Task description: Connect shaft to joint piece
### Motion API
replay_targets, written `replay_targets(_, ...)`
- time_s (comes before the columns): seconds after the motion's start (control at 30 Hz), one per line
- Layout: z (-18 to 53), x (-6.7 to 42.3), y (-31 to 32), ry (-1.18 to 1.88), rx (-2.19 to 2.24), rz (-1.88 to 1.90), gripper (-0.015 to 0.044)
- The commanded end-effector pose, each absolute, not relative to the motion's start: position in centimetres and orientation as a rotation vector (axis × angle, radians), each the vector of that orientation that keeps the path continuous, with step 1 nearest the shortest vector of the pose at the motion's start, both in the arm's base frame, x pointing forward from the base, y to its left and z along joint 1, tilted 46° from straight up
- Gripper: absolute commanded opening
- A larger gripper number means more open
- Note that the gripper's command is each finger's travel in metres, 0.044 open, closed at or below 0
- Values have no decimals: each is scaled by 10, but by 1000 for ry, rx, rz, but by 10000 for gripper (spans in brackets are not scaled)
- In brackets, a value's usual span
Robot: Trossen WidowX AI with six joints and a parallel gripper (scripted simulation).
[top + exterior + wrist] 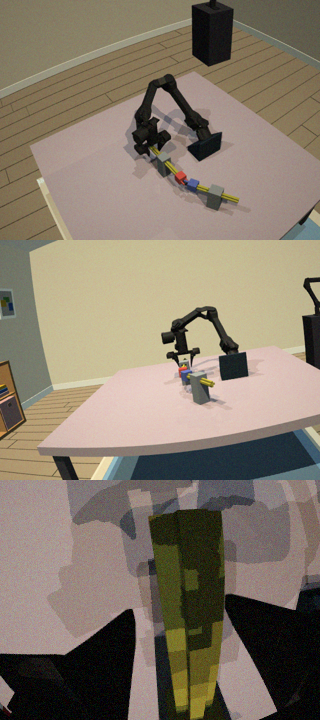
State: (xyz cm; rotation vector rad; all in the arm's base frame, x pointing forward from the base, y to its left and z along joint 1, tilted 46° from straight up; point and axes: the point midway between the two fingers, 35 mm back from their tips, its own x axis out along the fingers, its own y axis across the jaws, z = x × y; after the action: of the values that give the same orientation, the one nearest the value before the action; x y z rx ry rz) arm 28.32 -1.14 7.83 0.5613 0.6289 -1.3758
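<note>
My gripper [154, 151] [185, 366] [180, 608] is open. Its fingers stand on either side of the yellow second shaft [171, 167] [200, 670] near its outer end, with a gap on both sides in the wrist view. This shaft runs through one grey block [163, 166] and its other end reaches the red joint piece [180, 177] [182, 372], in line with it. The red piece is hinged to a blue piece [193, 184] [186, 375] on the first yellow shaft [230, 197] [207, 382], held in the other grey block [214, 197] [199, 391]. How deep the second shaft sits is hidden.
A dark upright panel [208, 147] [233, 366] stands by the arm's base, to the right of the shafts. The pink table [103, 186] [124, 415] carries both blocks. A black pedestal [211, 36] stands beyond the table.
</note>
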Motion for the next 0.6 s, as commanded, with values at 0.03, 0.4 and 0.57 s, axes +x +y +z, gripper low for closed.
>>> replay_targets(0.03, 79, 283, -11, 629, 562, -1375, 434)
replay_targets(0.4, 79, 283, -11, 629, 562, -1375, 440)
replay_targets(0.57, 85, 283, -4, 631, 563, -1374, 440)
